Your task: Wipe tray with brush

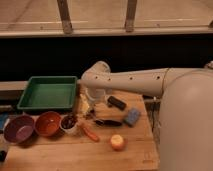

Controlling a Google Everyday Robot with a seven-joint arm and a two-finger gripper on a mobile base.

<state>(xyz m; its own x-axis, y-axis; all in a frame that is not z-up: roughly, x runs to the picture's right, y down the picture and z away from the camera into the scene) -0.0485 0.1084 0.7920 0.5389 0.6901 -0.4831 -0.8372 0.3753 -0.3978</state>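
The green tray (47,93) sits at the back left of the wooden table (135,150). The brush (108,122), dark and slim, lies flat on the table in the middle, to the right of the tray. My gripper (89,108) hangs down from the white arm (130,81) just right of the tray's right rim. It is above the table and a little up and left of the brush. It holds nothing that I can see.
A black block (117,103) and a blue-grey sponge (132,117) lie right of the gripper. A purple bowl (19,128), an orange bowl (48,123) and a small cup (69,124) stand in front of the tray. An orange stick (90,133) and a round fruit (118,142) lie near the front.
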